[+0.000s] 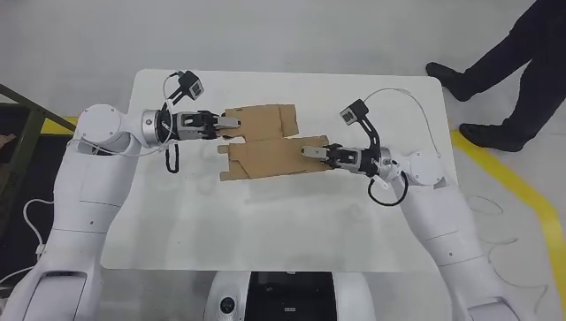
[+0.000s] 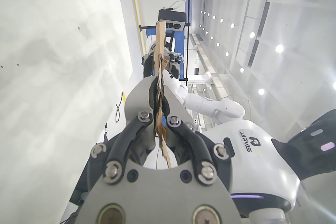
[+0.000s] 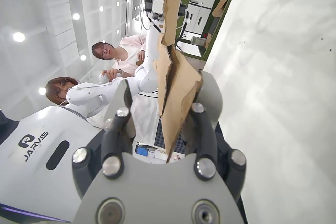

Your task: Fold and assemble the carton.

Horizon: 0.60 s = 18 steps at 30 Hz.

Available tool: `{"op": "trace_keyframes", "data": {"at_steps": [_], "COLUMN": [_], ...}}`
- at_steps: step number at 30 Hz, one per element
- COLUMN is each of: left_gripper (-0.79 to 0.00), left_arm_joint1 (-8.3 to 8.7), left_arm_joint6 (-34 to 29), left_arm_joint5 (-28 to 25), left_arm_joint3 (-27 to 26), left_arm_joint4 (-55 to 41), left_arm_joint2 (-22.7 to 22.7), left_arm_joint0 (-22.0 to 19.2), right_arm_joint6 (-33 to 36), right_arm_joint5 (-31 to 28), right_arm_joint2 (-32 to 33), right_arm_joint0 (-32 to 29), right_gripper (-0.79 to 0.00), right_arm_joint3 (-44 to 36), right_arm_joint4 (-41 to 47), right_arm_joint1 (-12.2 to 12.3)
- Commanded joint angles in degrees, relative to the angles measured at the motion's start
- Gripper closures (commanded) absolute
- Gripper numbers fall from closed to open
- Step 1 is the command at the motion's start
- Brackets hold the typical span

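The carton point(image 1: 265, 144) is lying out as a flattened brown sheet of cardboard over the middle of the worktop point(image 1: 177, 224). Its panels are forming two offset bands, and the band nearer the robot is reaching further toward the right arm than the far one. Both wrist views are catching the sheet edge-on, and there it is sitting apart from the white worktop surface rather than flat on it.

The left end effector point(image 1: 232, 124) is meeting the far band at its left edge. It is gripping the carton, with its fingers point(image 2: 136, 99) pressing in on the ragged cardboard edge from both sides and no gap showing between them.

The right end effector point(image 1: 309, 153) is reaching in at the right end of the near band. It is standing open: the cardboard is passing between its fingers and resting against one finger point(image 3: 210, 93), while the other finger point(image 3: 122, 96) is sitting well apart from the sheet.

Beyond the worktop, a green rack point(image 3: 223, 16) is standing on the left arm's side, and a yellow line point(image 1: 517, 186) is running across the floor on the right arm's side.
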Motion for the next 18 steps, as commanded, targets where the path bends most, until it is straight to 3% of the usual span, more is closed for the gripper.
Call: {"op": "trace_keyframes", "data": {"at_steps": [1,5,6,8,18], "left_gripper": [0.0,0.0,-0.068,-0.785,-0.785], "left_arm_joint1": [0.05,0.14,0.15,0.15,-0.03], "left_arm_joint6": [-0.2,-0.4,-0.4,0.0,9.1], "left_arm_joint5": [-0.2,-1.2,-1.6,-2.6,-5.0], "left_arm_joint3": [0.2,0.6,0.6,0.8,1.3], "left_arm_joint4": [0.1,0.1,0.1,0.0,-6.4], "left_arm_joint2": [0.3,0.7,0.8,1.0,-1.3], "left_arm_joint0": [-0.3,-0.8,-0.9,-1.1,0.9], "right_arm_joint6": [0.5,1.2,1.2,1.1,-7.2], "right_arm_joint5": [-0.2,-0.3,-0.4,-0.4,1.3], "right_arm_joint2": [-0.2,-0.8,-0.9,-1.2,-0.8], "right_arm_joint0": [0.1,0.5,0.6,0.8,-1.7], "right_gripper": [0.0,0.0,0.0,0.0,0.0], "right_arm_joint3": [0.1,0.3,0.4,0.7,-1.0], "right_arm_joint4": [0.2,0.6,0.6,0.6,-2.8], "right_arm_joint1": [0.1,0.2,0.2,0.2,0.7]}}
